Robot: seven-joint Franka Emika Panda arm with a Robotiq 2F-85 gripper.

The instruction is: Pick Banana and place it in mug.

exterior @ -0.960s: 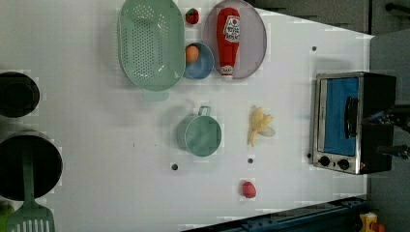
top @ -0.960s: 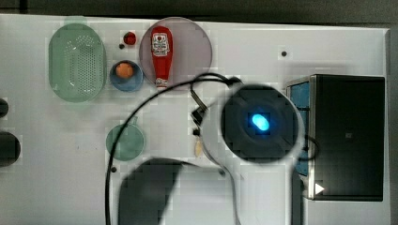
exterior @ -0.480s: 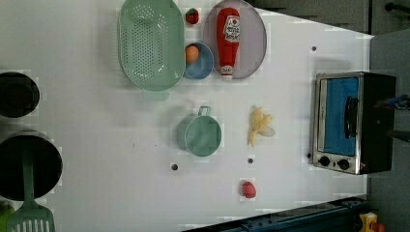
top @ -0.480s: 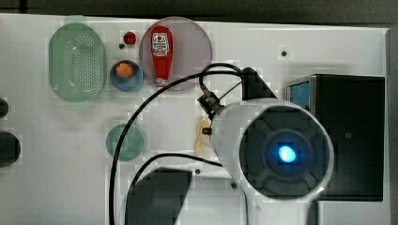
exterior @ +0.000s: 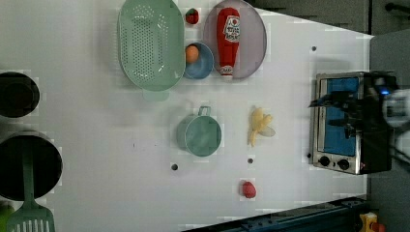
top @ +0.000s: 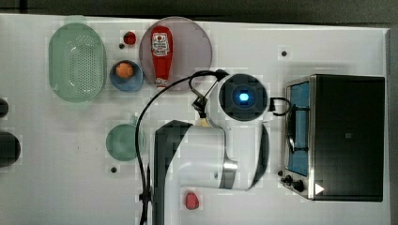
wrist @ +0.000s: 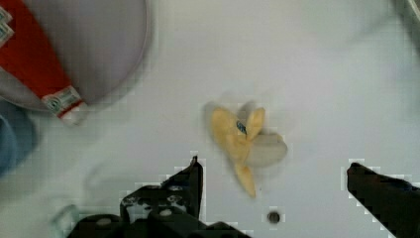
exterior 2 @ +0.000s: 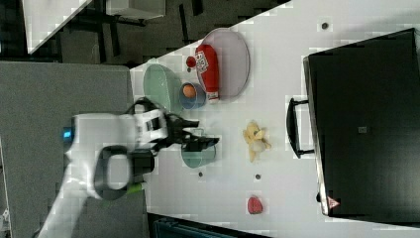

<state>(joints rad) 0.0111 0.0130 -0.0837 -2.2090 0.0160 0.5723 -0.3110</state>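
Left view shows the banana lying flat on the white surface, between the mug and the toaster oven, apart from both. Its long axis runs from the side of the grey plate toward the side of the small red toy; the stem end points toward that red toy and the pale lobes fan out toward the plate. The mug stands upright, its handle turned toward the blue bowl. The ketchup bottle lies on the plate, and an orange ball sits in the blue bowl just beside it.

In the wrist view the tool hangs above the banana with its two fingers spread wide, one on each side, not touching it. In the right view the tool appears in front of the mug.
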